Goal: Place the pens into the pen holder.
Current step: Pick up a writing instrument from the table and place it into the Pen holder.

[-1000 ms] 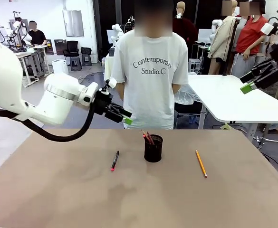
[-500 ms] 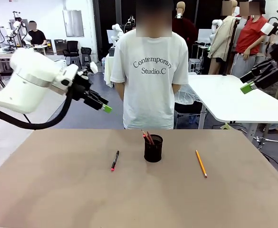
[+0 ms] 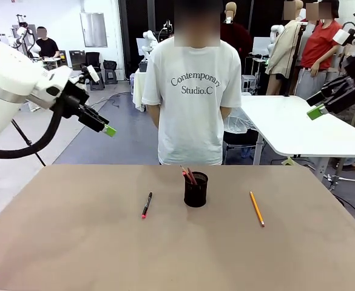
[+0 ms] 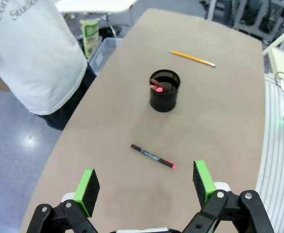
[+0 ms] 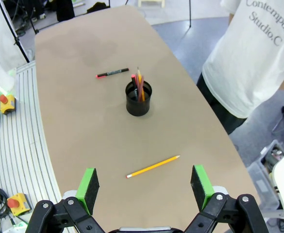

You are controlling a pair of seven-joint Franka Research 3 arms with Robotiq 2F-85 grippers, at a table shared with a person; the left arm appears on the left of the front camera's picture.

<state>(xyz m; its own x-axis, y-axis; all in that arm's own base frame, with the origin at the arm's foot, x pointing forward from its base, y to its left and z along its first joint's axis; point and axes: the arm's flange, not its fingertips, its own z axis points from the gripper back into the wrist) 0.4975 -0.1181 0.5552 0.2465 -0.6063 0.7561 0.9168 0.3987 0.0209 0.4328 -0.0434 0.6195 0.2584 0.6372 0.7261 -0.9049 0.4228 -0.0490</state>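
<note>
The black mesh pen holder (image 3: 196, 189) stands mid-table with a dark red pen (image 3: 188, 174) and others sticking out of it. A black pen with a red end (image 3: 147, 205) lies to its left, a yellow pencil (image 3: 257, 209) to its right. My left gripper (image 3: 106, 128) hangs open high above the table's far left. My right gripper (image 3: 317, 110) is open too, raised beyond the right edge. In the left wrist view the open left gripper (image 4: 145, 183) looks down on the black pen (image 4: 152, 156) and holder (image 4: 164, 91). In the right wrist view the right gripper (image 5: 145, 187) looks across at the pencil (image 5: 153, 166).
A person in a white T-shirt (image 3: 192, 91) stands at the far edge, right behind the holder. The brown table (image 3: 104, 254) carries nothing else. A white table (image 3: 292, 130) stands off to the right, under my right gripper.
My left arm has swung up and to the left, away from the holder, its gripper staying open. The right arm, pens and holder have not moved.
</note>
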